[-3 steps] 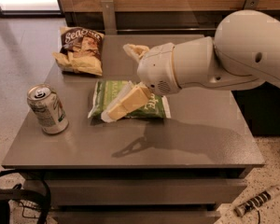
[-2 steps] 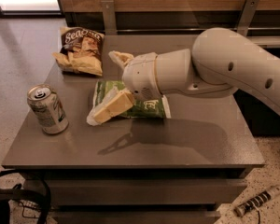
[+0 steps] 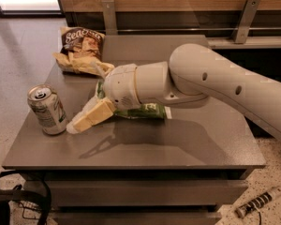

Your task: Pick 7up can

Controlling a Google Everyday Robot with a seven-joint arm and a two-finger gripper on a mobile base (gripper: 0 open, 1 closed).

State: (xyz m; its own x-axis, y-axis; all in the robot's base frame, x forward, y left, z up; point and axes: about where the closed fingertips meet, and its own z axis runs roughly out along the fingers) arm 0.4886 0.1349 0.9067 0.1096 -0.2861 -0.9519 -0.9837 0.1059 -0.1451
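The 7up can [image 3: 47,109] stands upright near the front left corner of the grey table [image 3: 187,144]. It is silver-white with green markings and a shiny pull-tab top. My gripper [image 3: 85,96] is just right of the can, low over the table, and it is open and empty. Its near cream finger [image 3: 90,117] points down-left, with its tip almost at the can's base. The far finger [image 3: 103,69] sticks up behind. My white arm [image 3: 210,83] reaches in from the right.
A green chip bag [image 3: 147,110] lies mid-table, mostly hidden under my wrist. A brown chip bag [image 3: 81,48] lies at the back left corner. A wooden wall with metal brackets [image 3: 246,18] runs behind. The floor drops off left and in front.
My arm has swung left and lower across the table. The open gripper has moved from over the green bag to just beside the can. The can has not moved.
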